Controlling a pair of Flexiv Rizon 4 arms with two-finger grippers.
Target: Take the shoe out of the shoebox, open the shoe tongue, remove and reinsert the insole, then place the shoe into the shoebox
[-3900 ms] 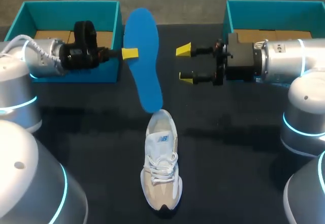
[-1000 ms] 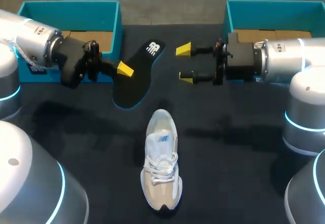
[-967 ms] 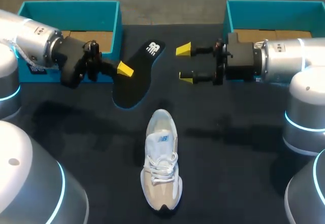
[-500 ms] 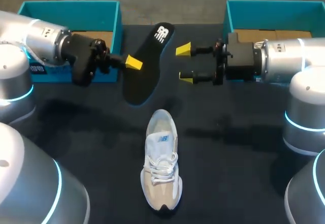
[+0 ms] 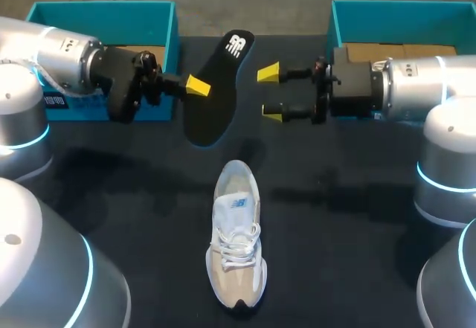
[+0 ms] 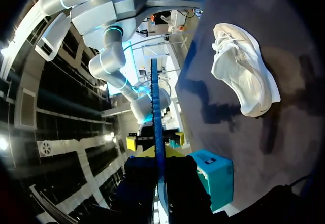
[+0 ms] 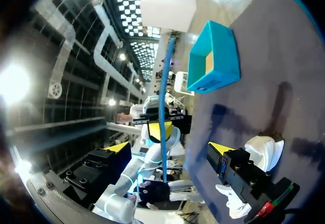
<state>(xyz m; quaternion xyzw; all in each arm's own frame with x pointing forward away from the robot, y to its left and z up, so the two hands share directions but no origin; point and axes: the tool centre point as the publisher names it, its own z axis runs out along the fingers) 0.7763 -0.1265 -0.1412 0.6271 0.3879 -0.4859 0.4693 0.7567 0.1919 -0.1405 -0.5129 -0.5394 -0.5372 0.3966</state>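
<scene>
a flat black tabletop (image 5: 357, 231)

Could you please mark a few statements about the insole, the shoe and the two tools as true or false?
1. The left tool is shut on the insole. True.
2. The right tool grips the shoe. False: it is open and empty, apart from the shoe.
3. The shoe lies in a teal shoebox. False: it lies on the black table.
4. The insole shows its black side in the head view. True.
</scene>
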